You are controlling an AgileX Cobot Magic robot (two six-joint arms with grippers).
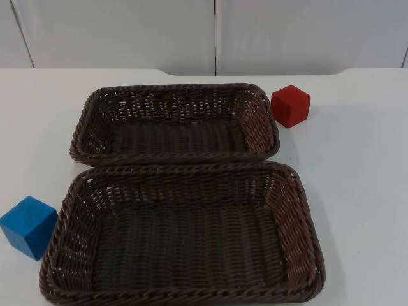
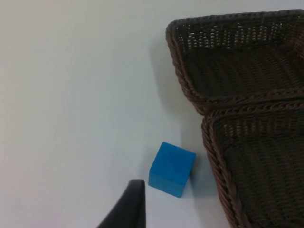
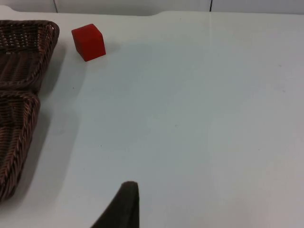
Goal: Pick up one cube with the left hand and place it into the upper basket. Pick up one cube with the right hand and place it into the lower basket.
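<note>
Two dark brown wicker baskets lie side by side on the white table, the upper basket (image 1: 172, 87) at the back and the larger lower basket (image 1: 185, 167) in front; neither holds anything. A blue cube (image 1: 27, 226) rests on the table just left of the lower basket. A red cube (image 1: 291, 106) stands by the upper basket's right end. In the left wrist view, my left gripper (image 2: 127, 206) hangs over the table close to the blue cube (image 2: 172, 169). In the right wrist view, my right gripper (image 3: 122, 205) hovers over bare table, far from the red cube (image 3: 88, 42).
The grey partition wall (image 1: 210, 32) closes off the table's far edge behind the upper basket. White table (image 1: 363, 191) stretches to the right of both baskets.
</note>
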